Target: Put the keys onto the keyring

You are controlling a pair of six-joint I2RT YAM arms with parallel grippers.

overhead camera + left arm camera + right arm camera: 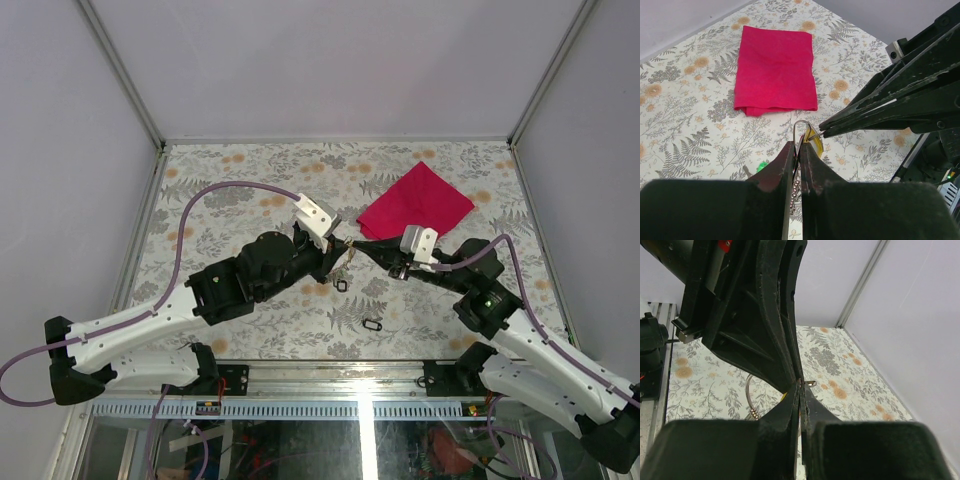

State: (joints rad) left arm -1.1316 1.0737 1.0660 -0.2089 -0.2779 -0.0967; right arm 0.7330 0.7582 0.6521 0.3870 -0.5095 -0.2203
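My left gripper (pixel 338 250) (pixel 799 145) is shut on the thin silver keyring (pixel 801 124), held above the table's middle. The ring's loop and bead chain also show in the right wrist view (pixel 748 395). My right gripper (pixel 362 245) (pixel 801 385) meets it tip to tip and is shut on the pale yellow key tag (pixel 816 144), right at the ring. Its fingers (pixel 860 107) reach in from the right in the left wrist view. Two black-framed key tags lie on the table, one (pixel 340 285) under the grippers and one (pixel 373 324) nearer the front.
A folded red cloth (pixel 415 200) (pixel 776 67) lies behind the grippers. A small green bit (pixel 762 166) lies on the floral table cover. Grey walls with metal posts close in the back and sides.
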